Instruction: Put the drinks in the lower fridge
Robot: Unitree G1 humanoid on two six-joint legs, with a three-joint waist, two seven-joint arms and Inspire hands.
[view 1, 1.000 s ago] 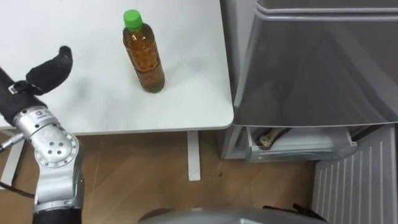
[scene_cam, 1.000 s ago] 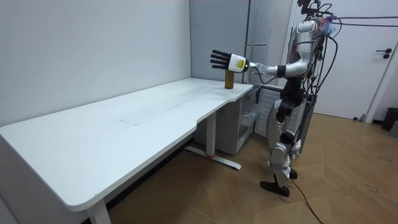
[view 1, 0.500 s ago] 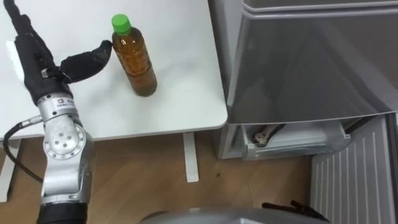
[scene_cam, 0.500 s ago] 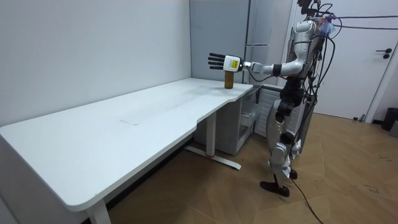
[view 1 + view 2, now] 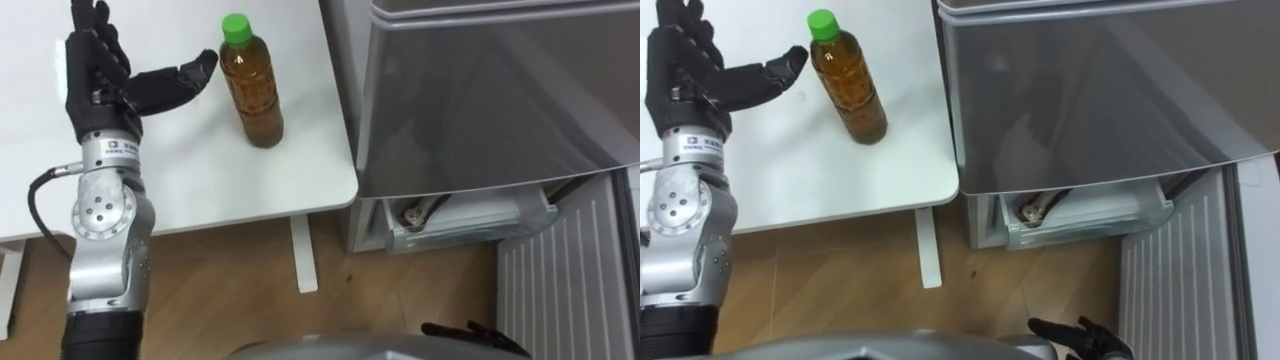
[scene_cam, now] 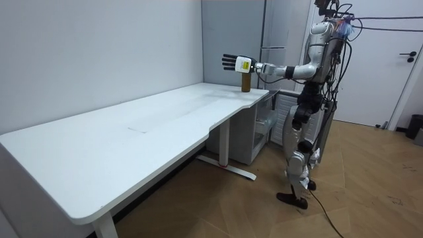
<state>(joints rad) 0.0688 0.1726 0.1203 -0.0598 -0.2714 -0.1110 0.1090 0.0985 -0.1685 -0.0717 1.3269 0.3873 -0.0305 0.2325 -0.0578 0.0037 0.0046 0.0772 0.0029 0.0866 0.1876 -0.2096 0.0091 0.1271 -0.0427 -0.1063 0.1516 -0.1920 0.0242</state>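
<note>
Our left hand, black and carried on a silver forearm, hovers above the white counter with its fingers straight and spread wide, holding nothing. Its thumb reaches out sideways towards the drink.

We count one drink: a clear plastic bottle of amber tea with a green cap. It stands upright on the counter, close to the right edge and a little back from the front right corner. The bottle is to the right of the hand, and the thumb tip lies just beside the bottle's shoulder, below the cap. The palm and the other fingers are well apart from it.

We count one fridge, a tall grey one, set just beside the counter's right edge. A pale lower compartment shows beneath its grey front.

From the room view we stand at the counter's end by the fridge, left arm stretched out level over the counter.

Our right hand shows low by our body; it is open.
</note>
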